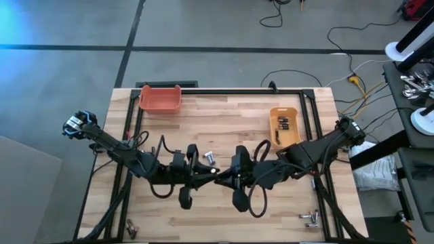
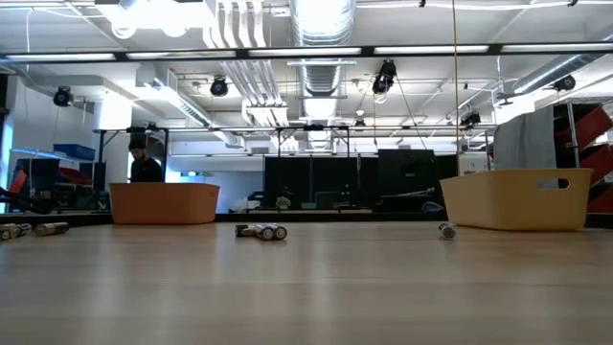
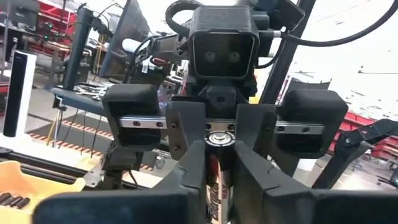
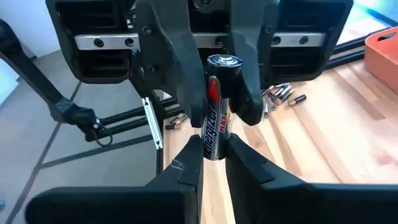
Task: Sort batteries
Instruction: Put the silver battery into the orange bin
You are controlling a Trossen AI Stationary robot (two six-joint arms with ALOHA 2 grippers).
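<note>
Two of my grippers meet at centre frame, left gripper and right gripper both pinching one black battery, yellow bin at upper right.

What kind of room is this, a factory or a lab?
Most likely a robotics lab or workshop. Exposed ducts and strip lights run across an open ceiling, cables trail over the concrete floor, and equipment racks stand behind the wooden table.
</note>
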